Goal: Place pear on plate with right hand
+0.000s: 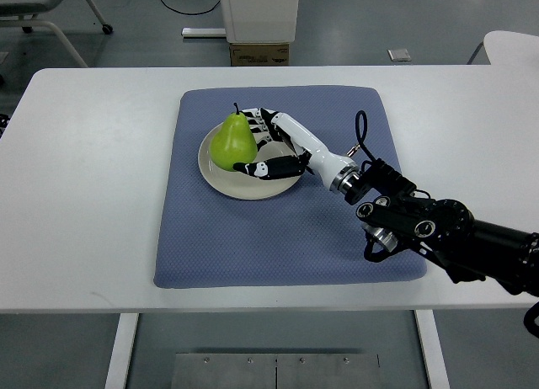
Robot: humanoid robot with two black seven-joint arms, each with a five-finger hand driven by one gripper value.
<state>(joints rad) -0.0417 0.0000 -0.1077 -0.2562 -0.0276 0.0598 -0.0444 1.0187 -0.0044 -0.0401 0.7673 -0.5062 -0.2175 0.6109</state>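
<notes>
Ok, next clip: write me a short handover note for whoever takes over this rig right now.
Right hand: fingers wrapped around the pear.
Left hand: not in view.
Pear sits over the plate, which lies on the blue mat; I cannot tell if its weight is fully on the plate.
Done: pear brought to the plate.
Left: open the fingers, draw the hand back, check the pear stays put.

Bright even overhead light, soft shadows under pear (pixel 232 142) & plate (pixel 221 180), bench (pixel 84 195) near-glary white, focus was sharp, slight edge distortion.

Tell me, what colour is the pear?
Bright yellow-green pear, seen in the top view.
</notes>
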